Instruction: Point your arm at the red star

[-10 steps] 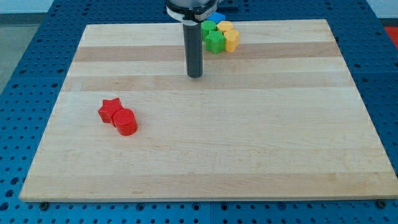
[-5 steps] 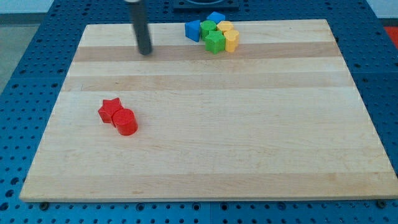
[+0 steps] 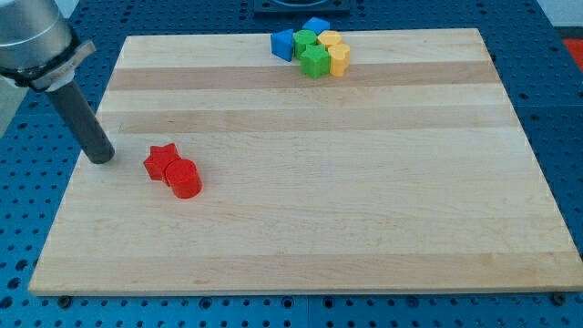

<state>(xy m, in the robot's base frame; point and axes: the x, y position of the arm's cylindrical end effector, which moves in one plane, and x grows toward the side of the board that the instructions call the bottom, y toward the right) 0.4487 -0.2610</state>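
Observation:
The red star (image 3: pixel 161 161) lies on the wooden board (image 3: pixel 364 182) at the view's left, touching a red cylinder (image 3: pixel 184 179) just to its lower right. My tip (image 3: pixel 100 157) rests on the board to the left of the red star, about a block's width away and not touching it. The dark rod slants up to the arm's grey body at the view's top left corner.
A cluster of blocks sits at the view's top centre: two blue blocks (image 3: pixel 283 43) (image 3: pixel 316 25), a green block (image 3: pixel 305 39), a green star (image 3: pixel 315 62) and two yellow blocks (image 3: pixel 339 58) (image 3: pixel 329 39). The board's left edge is close to my tip.
My tip has swept from the board's top centre leftward and down, and now stands just left of the red star. No block has moved.

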